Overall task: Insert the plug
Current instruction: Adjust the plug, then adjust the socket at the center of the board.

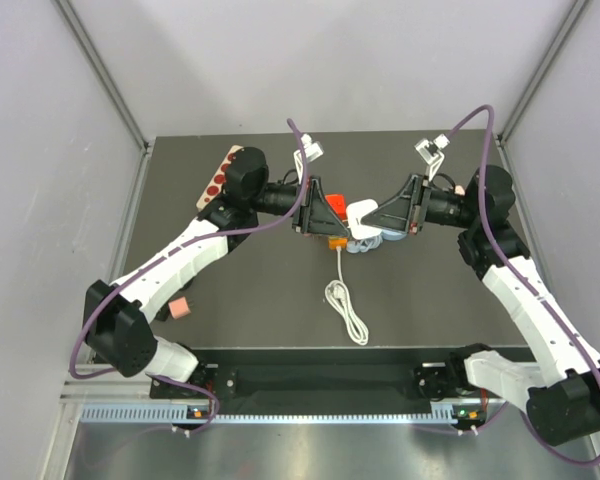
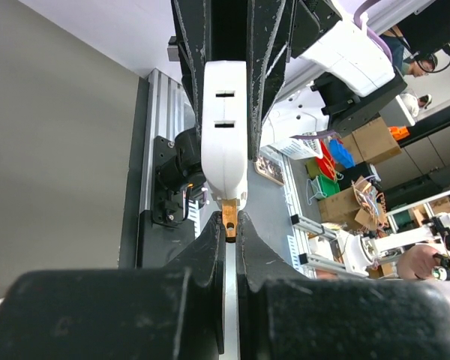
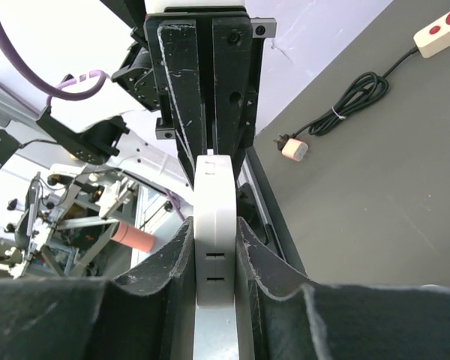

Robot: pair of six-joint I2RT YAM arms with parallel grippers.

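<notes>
L gripper [image 2: 230, 229] is pinching the plug [image 1: 330, 206] tight. At its 3 o'clock, R gripper [image 3: 214, 232] is clamping white socket block [image 3: 214, 187]. Plug's prob light, stiff, slick: hold flat sides.

Right end effector [image 3: 214, 229] clamps white slotted block [image 3: 214, 191].

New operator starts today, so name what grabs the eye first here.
Both hands meet tip to tip above the middle of the table: the right hand is shut on a white slotted block, the left hand pinches a small orange piece at that block's end. From above, a bright red plug shows between them.
</notes>
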